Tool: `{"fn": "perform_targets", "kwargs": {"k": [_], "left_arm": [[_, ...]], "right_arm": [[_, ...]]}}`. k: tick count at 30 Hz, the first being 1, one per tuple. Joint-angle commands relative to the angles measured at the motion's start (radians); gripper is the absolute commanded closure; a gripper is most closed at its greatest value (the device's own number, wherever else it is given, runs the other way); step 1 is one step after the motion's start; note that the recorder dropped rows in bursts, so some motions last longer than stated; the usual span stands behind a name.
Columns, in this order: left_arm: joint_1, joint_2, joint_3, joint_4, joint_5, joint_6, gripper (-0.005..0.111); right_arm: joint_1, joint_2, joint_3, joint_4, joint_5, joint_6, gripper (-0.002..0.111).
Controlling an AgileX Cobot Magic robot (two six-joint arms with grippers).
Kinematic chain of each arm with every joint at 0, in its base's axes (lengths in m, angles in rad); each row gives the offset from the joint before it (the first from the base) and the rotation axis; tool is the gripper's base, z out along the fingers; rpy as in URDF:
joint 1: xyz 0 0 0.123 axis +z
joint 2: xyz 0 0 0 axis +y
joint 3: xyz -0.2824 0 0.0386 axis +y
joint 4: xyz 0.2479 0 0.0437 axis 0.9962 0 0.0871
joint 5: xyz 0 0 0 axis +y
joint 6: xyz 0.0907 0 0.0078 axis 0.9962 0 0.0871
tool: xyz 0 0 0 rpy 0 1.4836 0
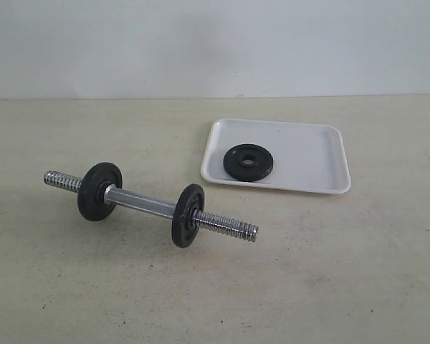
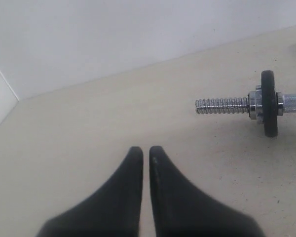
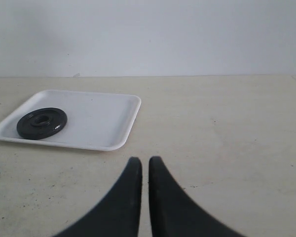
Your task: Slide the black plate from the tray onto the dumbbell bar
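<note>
The black plate point(image 1: 249, 162) lies flat in the left part of the white tray point(image 1: 308, 154); the right wrist view shows the same black plate point(image 3: 42, 123) in the tray point(image 3: 103, 118). The chrome dumbbell bar point(image 1: 147, 203) rests on the table with two black discs on it and both threaded ends bare. One threaded end of the bar point(image 2: 222, 105) and one disc show in the left wrist view. My left gripper point(image 2: 145, 150) is shut and empty, off to the side of that end. My right gripper point(image 3: 145, 161) is shut and empty, short of the tray. Neither gripper shows in the exterior view.
A beige tabletop point(image 1: 330, 272) carries everything, and a pale wall point(image 1: 215, 43) rises along its far edge. A second wall panel point(image 2: 0, 98) meets the table near the left arm.
</note>
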Motion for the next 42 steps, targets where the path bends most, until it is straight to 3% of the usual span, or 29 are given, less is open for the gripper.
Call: {"fn": "perform_targets", "kwargs": {"k": [1, 11, 16, 21, 24, 29, 31, 42], "left_arm": [[0.003, -0.003, 0.003, 0.005, -0.013, 0.021, 0.102], [0.003, -0.003, 0.003, -0.008, -0.077, -0.001, 0.102], [0.003, -0.003, 0.003, -0.187, -0.306, -0.112, 0.102], [0.003, -0.003, 0.003, -0.209, -0.524, -0.125, 0.102], [0.003, -0.003, 0.003, -0.209, -0.624, -0.318, 0.102], [0.003, -0.003, -0.006, -0.189, -0.617, -0.947, 0.102], [0.003, -0.003, -0.006, -0.189, -0.617, -1.074, 0.102], [0.003, -0.003, -0.006, -0.128, -0.624, -1.176, 0.102]], "right_arm": [[-0.002, -0.004, 0.0, -0.005, -0.012, -0.002, 0.104], [-0.002, -0.004, 0.0, -0.005, -0.012, -0.002, 0.104], [-0.002, -0.004, 0.0, -0.005, -0.012, -0.002, 0.104], [-0.002, -0.004, 0.0, -0.005, -0.012, -0.002, 0.104], [-0.002, -0.004, 0.0, -0.005, -0.012, -0.002, 0.104], [-0.002, -0.004, 0.0, -0.005, -0.012, -0.002, 0.104], [-0.002, -0.004, 0.0, -0.005, -0.012, -0.002, 0.104], [-0.002, -0.004, 0.0, -0.005, -0.012, -0.002, 0.104]]}}
